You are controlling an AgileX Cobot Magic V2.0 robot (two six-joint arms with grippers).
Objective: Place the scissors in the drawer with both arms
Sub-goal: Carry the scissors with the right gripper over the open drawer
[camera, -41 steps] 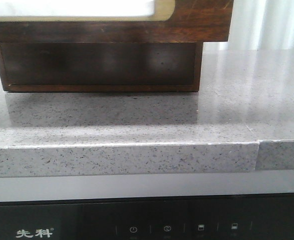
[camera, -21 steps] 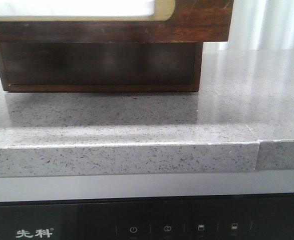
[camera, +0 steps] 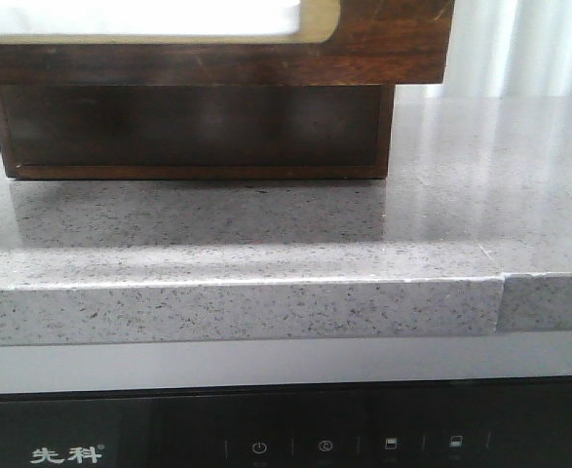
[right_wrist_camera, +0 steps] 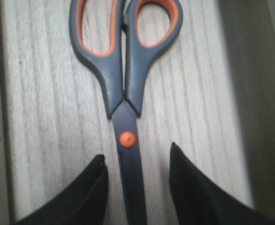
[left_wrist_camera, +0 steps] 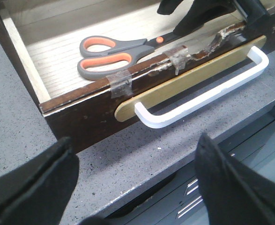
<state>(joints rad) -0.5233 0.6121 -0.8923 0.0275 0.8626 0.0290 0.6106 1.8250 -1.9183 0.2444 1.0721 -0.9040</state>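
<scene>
The scissors (right_wrist_camera: 126, 93) lie flat in the open drawer (left_wrist_camera: 81, 117) (apparently released); right end effector (right_wrist_camera: 137, 187) spread astride the blades, left end effector (left_wrist_camera: 137, 183) open, empty.

One scissors (left_wrist_camera: 116, 54) — one drawer (left_wrist_camera: 88, 115) — one white handle (left_wrist_camera: 203, 96).

"先科" — black appliance panel (camera: 266, 434)

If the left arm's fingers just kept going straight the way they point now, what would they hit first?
Probably the white handle on the front of the drawer, which lies straight ahead of the open left gripper. Depth is hard to judge; it might brush the grey countertop first.
</scene>
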